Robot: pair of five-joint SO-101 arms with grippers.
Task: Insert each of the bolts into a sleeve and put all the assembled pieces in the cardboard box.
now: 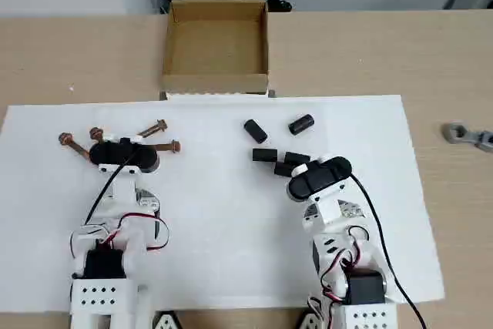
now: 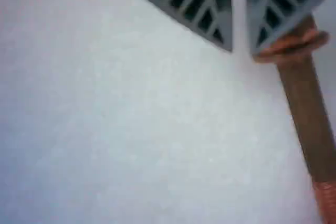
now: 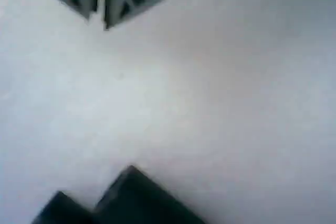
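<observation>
The left gripper [image 2: 242, 51] hangs low over the white paper [image 1: 216, 221], its two fingers a narrow slit apart with bare paper showing between them and nothing held. In the left wrist view the head of a copper-coloured bolt [image 2: 307, 124] lies against the outer side of one fingertip, its shank running away across the sheet. From above, that arm's wrist sits among four bolts spread on the left of the paper: two to its left [image 1: 69, 142] [image 1: 96, 133] and two to its right [image 1: 152, 128] [image 1: 166, 146]. Which of these is the one at the fingertip cannot be told.

The right gripper [image 3: 102, 22] has its fingers drawn together to a hairline and grips nothing. In the right wrist view two black sleeves [image 3: 136, 198] [image 3: 58, 211] lie on the paper, apart from the fingertips. The high view places that arm's wrist just on the near side of a pair of sleeves [image 1: 264, 155] [image 1: 289, 163], with three more sleeves [image 1: 255, 131] [image 1: 301, 124] farther off.

Beyond the far edge of the paper stands the open cardboard box [image 1: 216, 81] on the wooden table [image 1: 77, 52]. A metal tool [image 1: 462, 134] lies on the table off the paper's right edge.
</observation>
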